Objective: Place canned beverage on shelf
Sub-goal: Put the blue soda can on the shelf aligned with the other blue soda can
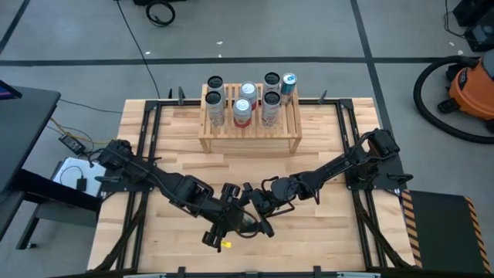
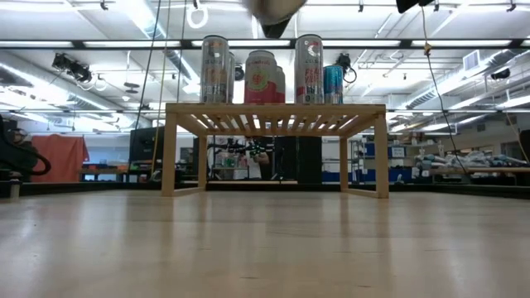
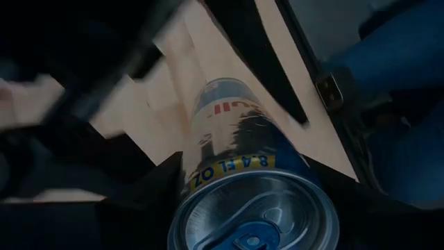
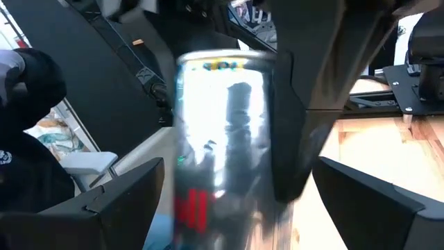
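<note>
Overhead, low and wrist views of a wood-plank tabletop bordered by a dark frame, standing on a grey floor crossed by dark tape lines.

My left end effector sits over the near middle of the tabletop, pinching a silver-and-blue canned beverage between its fingers; the left wrist view looks down the can from its pull-tab top, with pale planks beyond it. My right end effector is just beside the left one, on its right, and faces the same can; its fingers are spread wide to either side of the can without touching it, as the right wrist view shows.

The shelf, a low rack of light wood with a slatted top, stands beyond both end effectors toward the far edge of the tabletop, well apart from them. Seven upright cans stand on its top in two rows. In the low view the planks run bare from the camera to the shelf legs.

Beyond the tabletop lies a workshop with ceiling strip lights, benches and equipment. An orange shop vacuum with a dark hose stands on the floor far to the right of my right end effector.
</note>
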Motion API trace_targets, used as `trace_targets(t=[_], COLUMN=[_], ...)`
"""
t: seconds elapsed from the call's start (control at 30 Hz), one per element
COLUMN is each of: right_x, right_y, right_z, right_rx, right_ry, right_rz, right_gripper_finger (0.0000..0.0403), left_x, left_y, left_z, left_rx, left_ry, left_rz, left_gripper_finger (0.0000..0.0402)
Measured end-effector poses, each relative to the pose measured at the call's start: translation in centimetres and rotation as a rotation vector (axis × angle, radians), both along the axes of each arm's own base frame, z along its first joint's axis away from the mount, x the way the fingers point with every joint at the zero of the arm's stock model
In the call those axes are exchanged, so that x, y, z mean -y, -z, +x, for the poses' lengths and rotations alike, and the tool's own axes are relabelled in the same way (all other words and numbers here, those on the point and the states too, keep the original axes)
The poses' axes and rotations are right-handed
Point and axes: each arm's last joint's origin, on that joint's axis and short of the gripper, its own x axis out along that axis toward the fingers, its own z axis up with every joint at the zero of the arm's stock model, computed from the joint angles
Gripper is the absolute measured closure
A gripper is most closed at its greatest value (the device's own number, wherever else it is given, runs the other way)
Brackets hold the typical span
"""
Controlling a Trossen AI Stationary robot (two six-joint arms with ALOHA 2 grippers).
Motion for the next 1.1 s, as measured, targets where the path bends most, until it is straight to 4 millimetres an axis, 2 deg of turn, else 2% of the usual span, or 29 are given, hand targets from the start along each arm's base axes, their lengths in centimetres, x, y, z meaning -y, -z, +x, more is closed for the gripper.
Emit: trace_targets(t=[0.37, 0.5, 0.73, 1.1], right_x=[-0.04, -0.12, -0.17, -0.43], right_y=[0.01, 0.10, 0.13, 0.07], right_z=[-0.02, -0.06, -0.11, -0.21], right_rx=[0.003, -0.005, -0.013, -0.004], right_ry=[-0.015, -0.019, -0.030, -0.035], right_rz=[-0.007, -0.012, -0.008, -0.017], right_gripper_finger=[0.0038, 0.0073, 0.0161, 0.0161], left_x=[-0.47, -0.43, -0.33, -0.27], left_y=[-0.15, -0.15, -0.23, -0.26], left_z=[0.49, 0.47, 0.57, 0.61], left_rx=[0.026, 0.021, 0.019, 0.025], left_ry=[-0.013, -0.030, -0.042, -0.014], left_rz=[-0.010, -0.024, -0.073, -0.068], left_gripper_finger=[0.0163, 0.0163, 0.0163, 0.0121])
